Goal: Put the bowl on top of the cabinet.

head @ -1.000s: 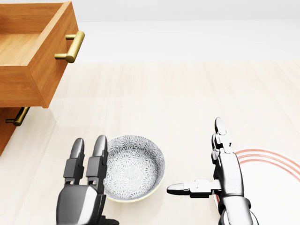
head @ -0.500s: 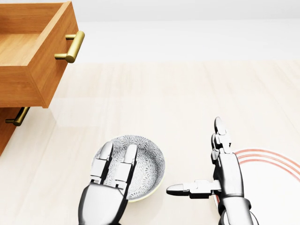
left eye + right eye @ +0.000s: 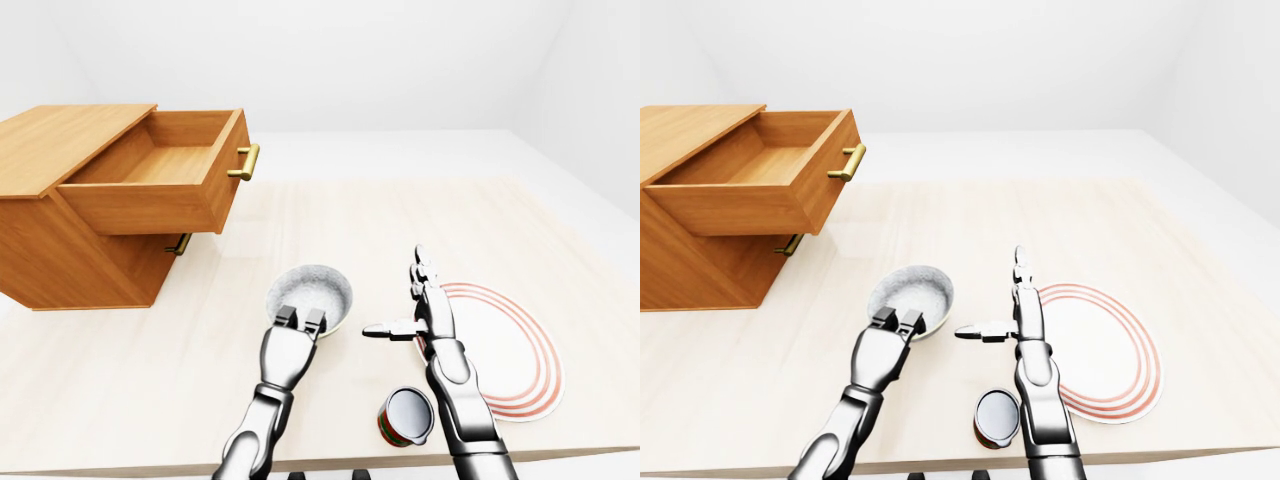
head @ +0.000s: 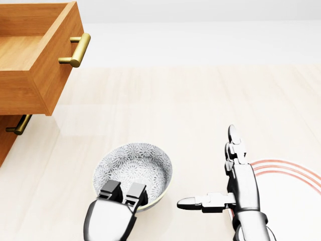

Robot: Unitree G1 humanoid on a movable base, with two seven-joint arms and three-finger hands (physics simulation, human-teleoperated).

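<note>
The bowl (image 4: 138, 168) is sitting on the table (image 4: 175, 110), low in the head view, and is looking like glazed ceramic: stiff, slick, breakable, moderately heavy. The rim is offering the best hold. The left hand (image 4: 113, 213) is hooking two fingers (image 4: 135, 192) over the lower rim; its thumb is hiding underneath. The right hand (image 4: 244, 188) is hovering beside it, fingers spread straight. A plate (image 3: 510, 350) and a can (image 3: 407, 415) are lying to the right, and the cabinet (image 3: 70, 255) is standing upper left. Nothing is showing readable writing.
</note>
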